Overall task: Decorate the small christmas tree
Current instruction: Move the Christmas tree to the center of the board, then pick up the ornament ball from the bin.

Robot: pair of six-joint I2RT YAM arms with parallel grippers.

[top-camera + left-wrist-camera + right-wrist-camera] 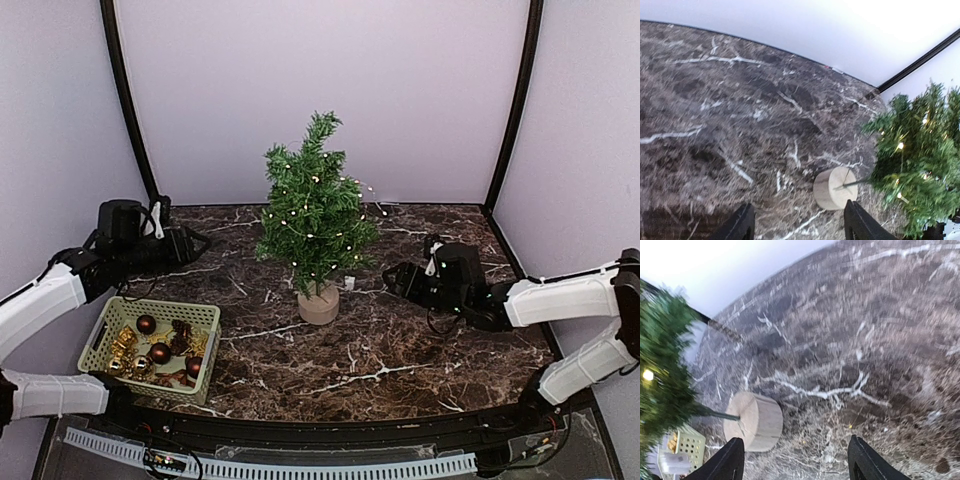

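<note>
Marble-pattern counter (420, 350) carries everything. The small christmas tree (315, 205) stands upright near its middle on a round wooden base (319, 306), with lit string lights (300, 212) wound through the branches. Main risk, as I judge it: the tree is tall over a narrow base, so a sideways nudge from either arm during hanging could tip or slide it. Second risk: a thin wire loop (376, 207) stands out from the tree's right side and could snag a passing finger. Third: the pale green basket (96, 342) at front left looks light and may drag when something is pulled from it. Its round dark red baubles (146, 324) could slip from a grasp and roll. Left arm reaches along the left edge, and the left pincer (188, 243) sits beyond the basket, aimed toward the tree, well apart from it. Right arm comes in low from the right, and the right pincer (398, 278) points at the base, near it. Both pincers are spread wide and empty, with only counter between the fingers in the wrist views.
</note>
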